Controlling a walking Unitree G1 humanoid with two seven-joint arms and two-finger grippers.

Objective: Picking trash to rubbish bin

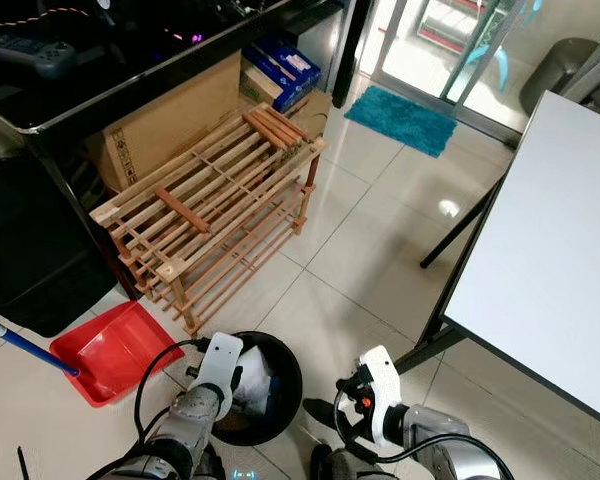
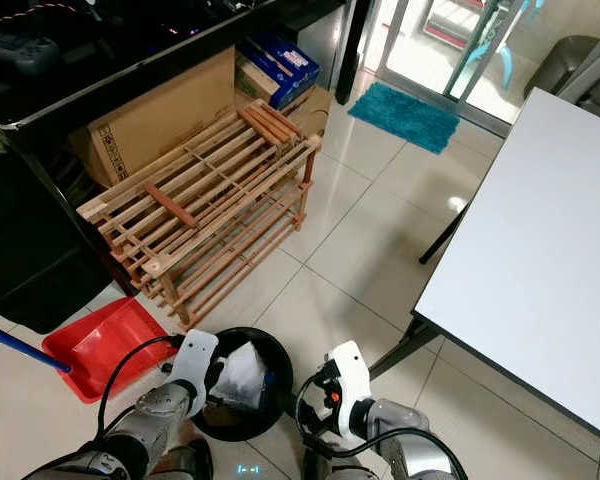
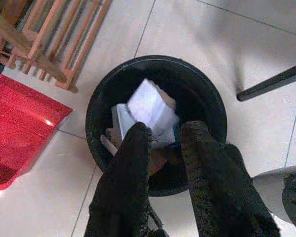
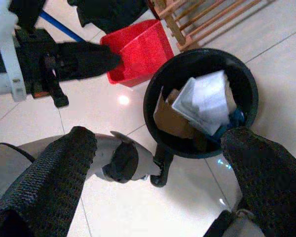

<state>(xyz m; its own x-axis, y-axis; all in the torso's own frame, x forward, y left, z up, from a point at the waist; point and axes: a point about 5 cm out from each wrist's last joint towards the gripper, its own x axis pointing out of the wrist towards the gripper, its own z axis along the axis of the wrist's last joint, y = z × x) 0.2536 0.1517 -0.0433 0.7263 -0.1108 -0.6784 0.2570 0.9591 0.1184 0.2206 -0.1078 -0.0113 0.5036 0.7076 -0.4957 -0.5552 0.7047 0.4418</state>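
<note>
Both grippers sit at the foot of the head views, over pale floor tiles (image 1: 380, 230). Left gripper (image 3: 164, 132) hangs directly above the black rubbish bin (image 1: 292, 385); its two fingers are parted with nothing between them, tips just above the contents. Right gripper (image 4: 158, 143) is beside the bin, fingers spread wide and empty.

Surroundings, by size: white table (image 1: 560, 260) to the right; dark desk (image 1: 130, 70) at upper left with cardboard boxes (image 1: 170, 125) beneath it; wooden rack (image 1: 220, 200) between desk and bin; teal mat (image 1: 401, 120) near the door; red dustpan (image 1: 115, 350) just beside the bin, blue handle (image 1: 20, 345) sticking out from its left edge.

Task item: white paper trash (image 3: 150, 108) lies inside the bin, atop brown cardboard scraps (image 4: 170, 118), clear of the left fingers.

Assessment: deposit step appears complete, with the paper released and resting in the bin. Further loose trash on the visible floor cannot be made out.

Next move calls for lifting the left gripper straight up so the fingers clear the rim without dragging paper out or tipping the bin, then searching the room for remaining trash.
</note>
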